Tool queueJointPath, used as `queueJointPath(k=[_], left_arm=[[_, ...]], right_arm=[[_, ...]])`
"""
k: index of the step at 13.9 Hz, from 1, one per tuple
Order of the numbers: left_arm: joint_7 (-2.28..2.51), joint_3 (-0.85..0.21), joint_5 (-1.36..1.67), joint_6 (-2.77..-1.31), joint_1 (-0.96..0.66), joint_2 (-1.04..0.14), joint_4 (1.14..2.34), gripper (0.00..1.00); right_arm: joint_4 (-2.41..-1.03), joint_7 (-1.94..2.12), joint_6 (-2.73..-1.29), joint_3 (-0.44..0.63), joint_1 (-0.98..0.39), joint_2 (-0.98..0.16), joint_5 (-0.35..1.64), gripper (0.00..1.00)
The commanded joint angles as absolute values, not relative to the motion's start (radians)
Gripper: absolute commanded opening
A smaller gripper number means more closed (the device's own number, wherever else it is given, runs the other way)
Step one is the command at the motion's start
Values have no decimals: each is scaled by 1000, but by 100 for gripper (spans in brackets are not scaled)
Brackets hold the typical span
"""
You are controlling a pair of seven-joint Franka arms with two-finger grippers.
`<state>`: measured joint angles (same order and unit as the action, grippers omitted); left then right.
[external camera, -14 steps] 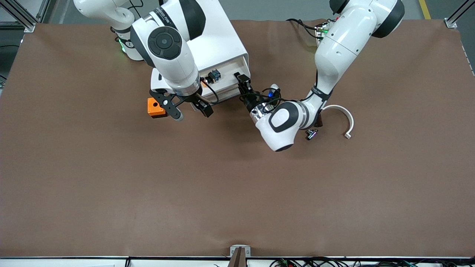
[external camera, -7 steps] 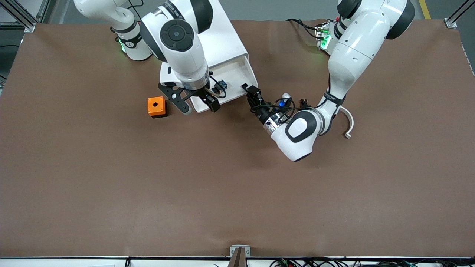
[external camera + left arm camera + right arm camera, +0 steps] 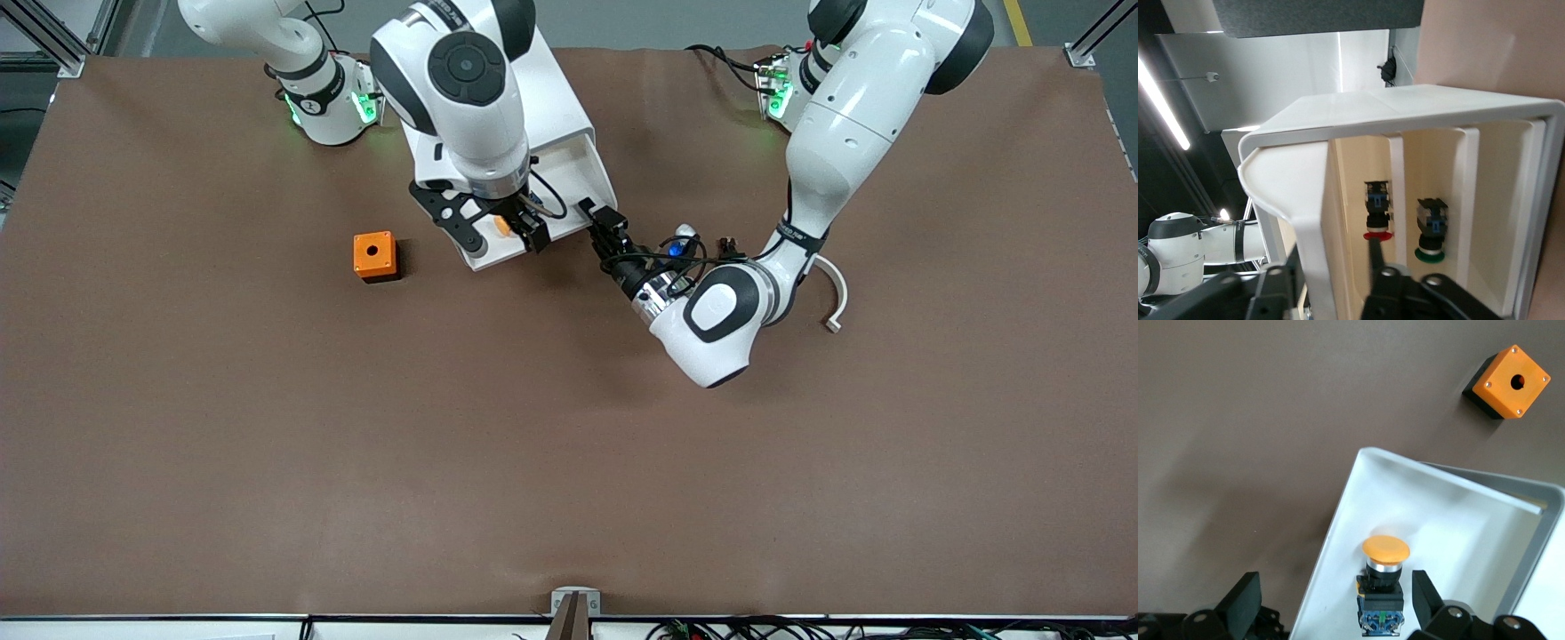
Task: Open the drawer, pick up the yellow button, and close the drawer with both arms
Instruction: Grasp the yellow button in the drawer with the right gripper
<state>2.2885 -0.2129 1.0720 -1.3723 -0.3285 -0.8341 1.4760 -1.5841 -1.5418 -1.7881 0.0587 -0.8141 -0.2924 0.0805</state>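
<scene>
Button (image 3: pixel 1385 577) lies in the pulled-out top drawer (image 3: pixel 582 169), orange cap toward the drawer's side wall. Right gripper (image 3: pixel 500 229) hovers over the drawer, fingers spread wide either side of the button, not yet touching. Left gripper (image 3: pixel 603 229) sits at the drawer's front edge, releasing its wall. Opening done; grasp and closing remain.

Evenly lit from overhead; soft arm shadows on the table (image 3: pixel 569 444); ceiling strip (image 3: pixel 1165 100) glaring; near fingers (image 3: pixel 1245 600) blurred.
</scene>
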Motion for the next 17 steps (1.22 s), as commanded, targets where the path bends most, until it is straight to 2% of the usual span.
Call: queueJointPath(k=[1, 6, 11, 17], left_arm=[[2189, -210, 1085, -1374, -302, -842, 1442, 100], [1992, -210, 1062, -1367, -264, -831, 1370, 100], [1685, -218, 876, -1368, -249, -818, 1293, 100], [1331, -216, 603, -1497, -268, -729, 1275, 100]], right_arm=[[-1611, -1562, -1786, 69, -834, -295, 75, 100], [-1695, -1562, -1825, 69, -854, -276, 74, 100], [-1720, -1586, -1839, 69, -877, -270, 74, 100], [-1721, -1611, -1832, 69, -890, -271, 74, 100]])
